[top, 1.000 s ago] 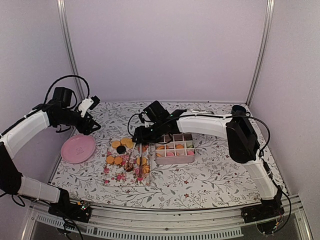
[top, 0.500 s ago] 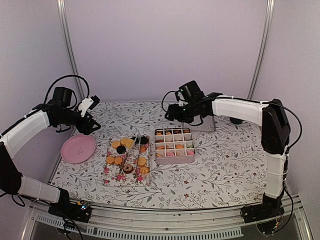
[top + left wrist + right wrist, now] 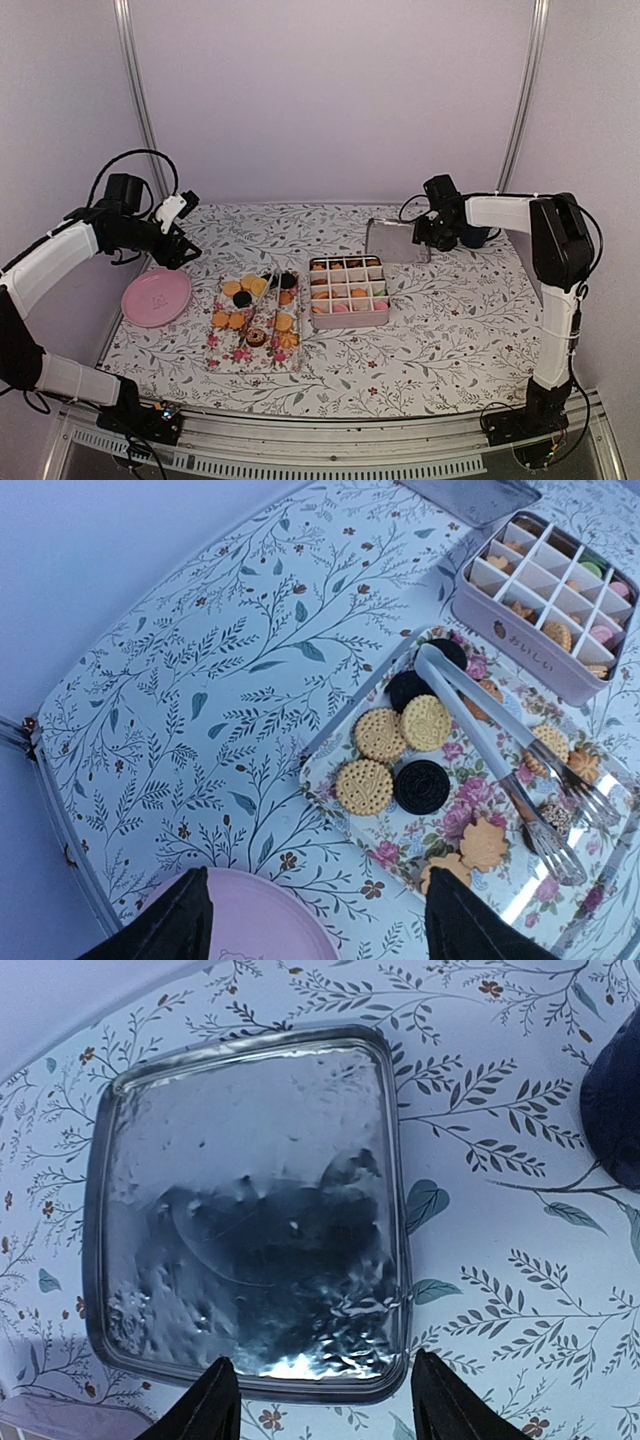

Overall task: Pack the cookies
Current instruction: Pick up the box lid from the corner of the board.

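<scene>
We are finding the cookies [image 3: 381,735] in two places: a loose cluster is sitting on the flowered tray [image 3: 318,780], and others are already filling cells of the pink divided box [image 3: 520,652] just beside that tray. Being round, the cookies are showing no long axis of their own and are pointing nowhere. Those on the tray are lying flat with their patterned faces up, which we are reading as leaving their rims free for a pinch. What is giving the group a direction is the tray, whose long side is running from the near edge of the table toward the back wall. The metal tongs [image 3: 490,750] are lying roughly along it among the cookies. The left gripper [image 3: 318,910] is hovering with its jaws parted and nothing between them, above the edge of the pink plate [image 3: 250,942] and apart from the tray; we are judging it to be idling out of the way. The right gripper [image 3: 320,1390] is hanging over the near edge of the metal lid [image 3: 250,1210], which is lying flat on the patterned cloth behind and to the right of the box, with a dark blue object [image 3: 615,1110] beside it. Its jaws are likewise standing apart and gripping nothing. We are guessing the lid is parked there so the box is open for filling, and with several cookies sitting on the tray, the packing is looking unfinished to us.
</scene>
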`<action>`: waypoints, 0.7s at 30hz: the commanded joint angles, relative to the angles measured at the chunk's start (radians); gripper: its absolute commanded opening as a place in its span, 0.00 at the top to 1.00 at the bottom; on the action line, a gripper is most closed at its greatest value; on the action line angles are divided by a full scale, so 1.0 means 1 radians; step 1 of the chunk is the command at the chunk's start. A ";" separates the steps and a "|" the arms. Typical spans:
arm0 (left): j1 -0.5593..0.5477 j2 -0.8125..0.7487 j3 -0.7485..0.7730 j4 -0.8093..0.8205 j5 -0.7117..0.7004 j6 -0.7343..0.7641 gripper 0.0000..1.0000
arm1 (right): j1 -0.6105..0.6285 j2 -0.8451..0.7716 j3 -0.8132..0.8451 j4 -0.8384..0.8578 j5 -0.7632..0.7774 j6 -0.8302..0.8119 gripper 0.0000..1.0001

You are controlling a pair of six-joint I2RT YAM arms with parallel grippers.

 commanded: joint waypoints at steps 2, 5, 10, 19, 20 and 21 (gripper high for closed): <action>0.009 -0.024 -0.002 0.009 0.002 0.009 0.26 | -0.029 0.071 0.031 -0.016 0.012 -0.027 0.43; 0.009 -0.017 0.002 0.009 0.002 0.005 0.27 | -0.038 0.101 0.039 -0.021 0.014 -0.029 0.46; 0.009 -0.009 0.003 0.011 0.006 0.003 0.27 | -0.045 0.138 0.024 -0.030 0.021 -0.025 0.52; 0.009 -0.007 0.009 0.016 0.010 -0.003 0.27 | -0.044 0.147 -0.006 -0.030 0.016 -0.013 0.78; 0.009 -0.008 0.008 0.017 0.012 -0.002 0.27 | -0.045 0.142 -0.009 -0.031 0.020 -0.012 0.87; 0.009 -0.009 0.004 0.018 0.015 -0.002 0.27 | -0.045 0.132 -0.010 -0.029 0.023 -0.011 0.90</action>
